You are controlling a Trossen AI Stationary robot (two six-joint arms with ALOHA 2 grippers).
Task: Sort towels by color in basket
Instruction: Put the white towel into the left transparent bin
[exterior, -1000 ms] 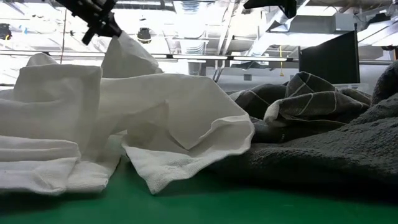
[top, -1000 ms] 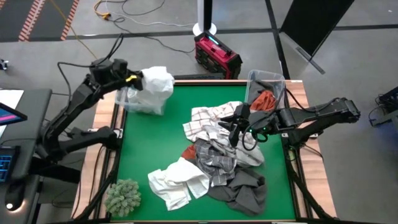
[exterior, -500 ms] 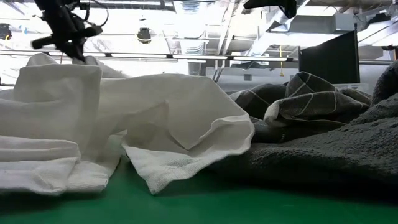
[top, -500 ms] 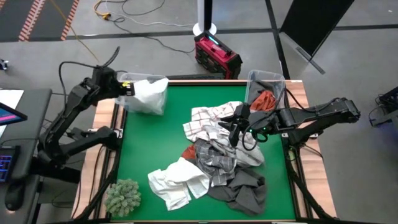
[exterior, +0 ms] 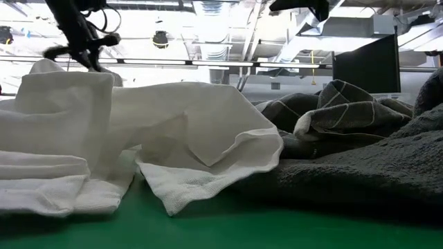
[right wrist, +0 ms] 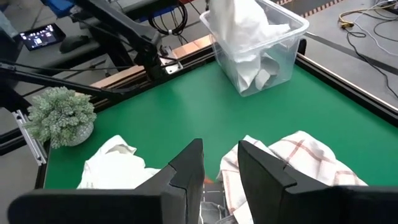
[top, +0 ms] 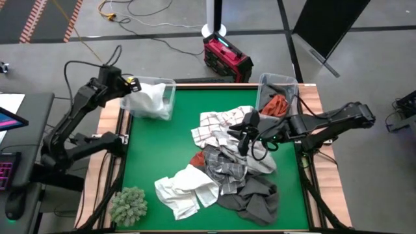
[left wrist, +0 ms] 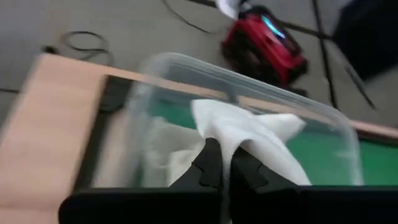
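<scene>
Green felt covers the table (top: 162,149) in the high view, where the left gripper (top: 132,85), pinching a white towel (top: 151,99), lowers it into the clear bin (top: 170,97) at the far left corner. Mixed towels (top: 227,166) lie heaped mid-table. From the right wrist, the right gripper (right wrist: 217,163) hovers over that heap, fingers (right wrist: 186,165) spread and empty.

Clear glossy plastic bin (top: 155,97) w/ soft white cloth towel (left wrist: 249,134). Table top (top: 162,149) matt green felt-like, wood edge (left wrist: 50,118). Dark grey towel (exterior: 374,173) rough terry; fuzzy clump (top: 128,205).
</scene>
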